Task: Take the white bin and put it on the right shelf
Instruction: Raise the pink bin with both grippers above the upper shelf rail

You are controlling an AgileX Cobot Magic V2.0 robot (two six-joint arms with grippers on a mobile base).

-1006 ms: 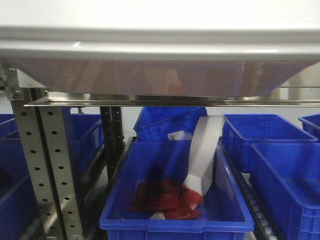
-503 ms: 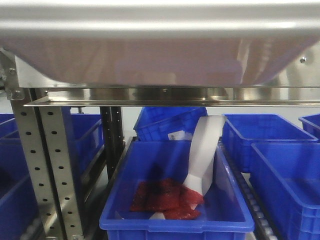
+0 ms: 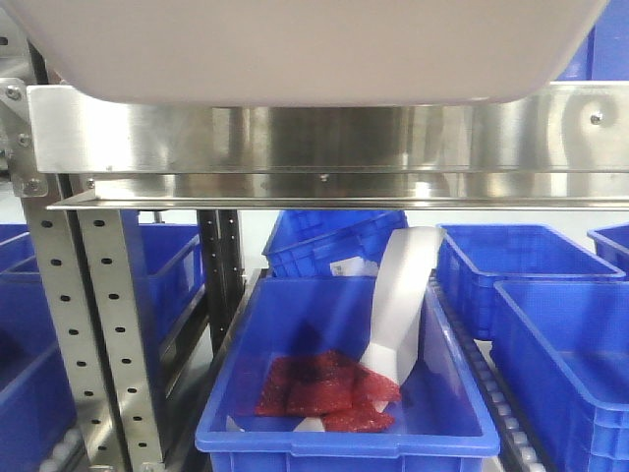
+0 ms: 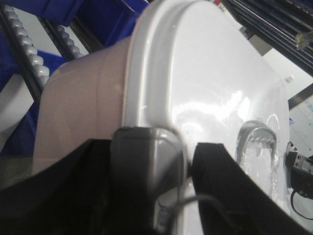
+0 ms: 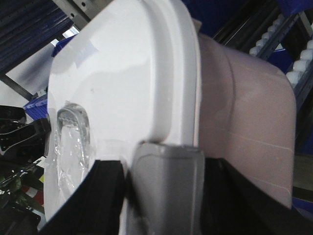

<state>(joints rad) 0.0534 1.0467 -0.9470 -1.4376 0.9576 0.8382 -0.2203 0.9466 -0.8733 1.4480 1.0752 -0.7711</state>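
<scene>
Above the right shelf [image 3: 324, 138], the left gripper [image 4: 149, 169] and right gripper [image 5: 168, 183] clamp opposite ends of the white bin [image 3: 295, 49].

Bright light glares off the white bin [image 4: 210, 105], close foreground blurred

Tub [image 3: 305, 49] before and above shelf rail [image 3: 324, 138], open bin [image 3: 344, 438] below rail, upright [image 3: 98, 324] at left

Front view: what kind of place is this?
Probably a warehouse or stockroom picking area: rows of blue bins on roller tracks, plus a stainless shelf rail bolted to perforated uprights.
</scene>
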